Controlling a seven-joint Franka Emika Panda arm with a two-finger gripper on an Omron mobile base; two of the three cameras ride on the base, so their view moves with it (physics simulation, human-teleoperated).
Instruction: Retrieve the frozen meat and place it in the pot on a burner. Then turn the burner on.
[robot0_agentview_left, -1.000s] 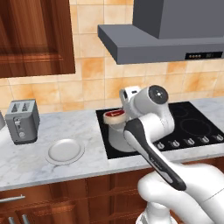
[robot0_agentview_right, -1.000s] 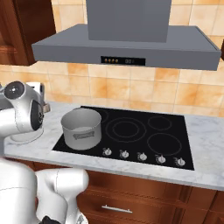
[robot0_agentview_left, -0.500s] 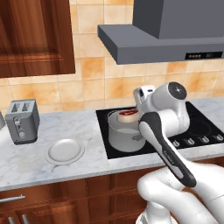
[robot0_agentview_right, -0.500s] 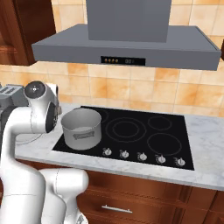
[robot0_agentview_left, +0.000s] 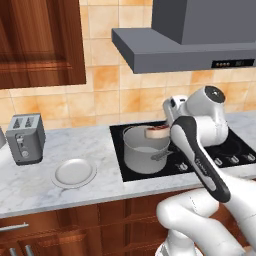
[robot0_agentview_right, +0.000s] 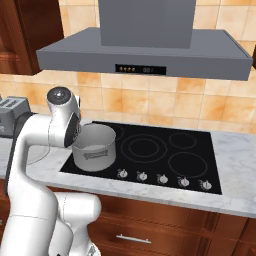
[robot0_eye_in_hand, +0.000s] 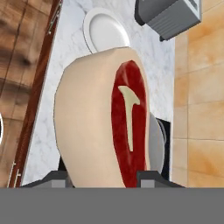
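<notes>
Gripper (robot0_eye_in_hand: 103, 177): clamped on the steak (robot0_eye_in_hand: 105, 131), one finger at each side of the slab, which stood on edge close before the hand camera.
Steak: in the left base view it hung in front of the pot, on the robot's side, touching nothing but the fingers.
Change: a second earlier the hand carried it a little farther left; the arm had since swung slightly right, but not yet over the opening.
Pot: sat on the front left burner (robot0_agentview_right: 79, 164) of the cooktop (robot0_agentview_right: 190, 165).
Meaning: transport looked nearly finished; moving it over the pot, lowering and release remained, then the knobs (robot0_agentview_right: 162, 178).
Beyond: plate (robot0_agentview_left: 74, 172) and toaster (robot0_agentview_left: 25, 137) stood on the counter, well apart.
</notes>
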